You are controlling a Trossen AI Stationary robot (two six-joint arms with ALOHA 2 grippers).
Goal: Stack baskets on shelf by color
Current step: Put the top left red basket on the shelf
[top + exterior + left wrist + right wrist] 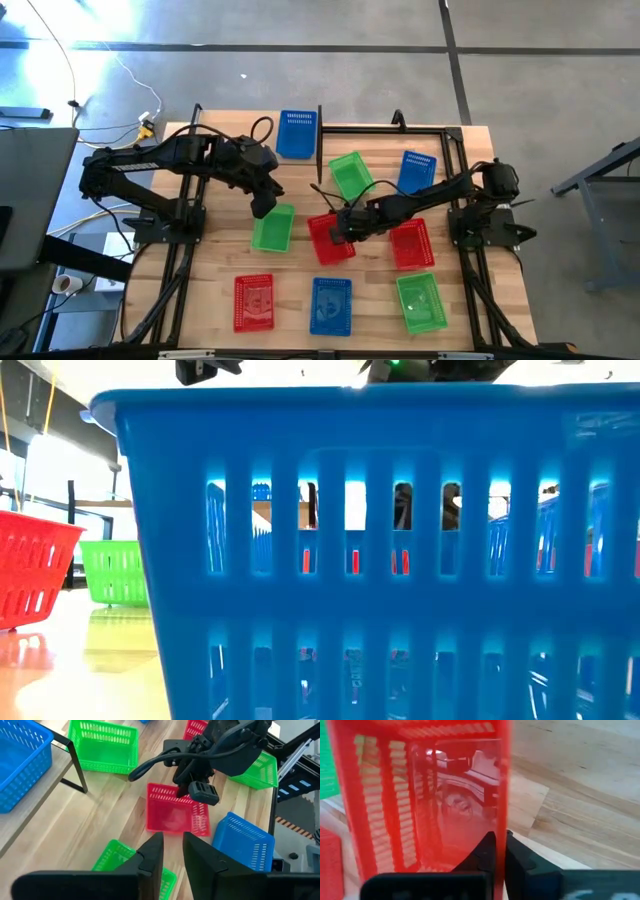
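Observation:
My right gripper (337, 232) reaches in from the table's right and is shut on a red basket (328, 240) at mid-table. My left gripper (172, 847) hangs open above a green basket (272, 228), with nothing between its fingers. That green basket lies on the tabletop by its bottom. A blue basket (20, 760) stands on the raised shelf (35, 827) at the far side. In the low view a blue basket (380, 540) fills most of the picture. My right gripper pinches the red basket's wall (501, 795) on the side toward the table's right edge, one finger inside the basket and one outside (202, 792). The fingers slant down from the right. The basket stands upright, its bottom on the table.
Loose on the tabletop are a green basket (352, 175) and a blue one (416, 172) at the far right, a red one (411, 244) right of centre, and red (253, 302), blue (331, 305) and green (420, 302) ones along the near edge. A black shelf post (75, 765) stands near.

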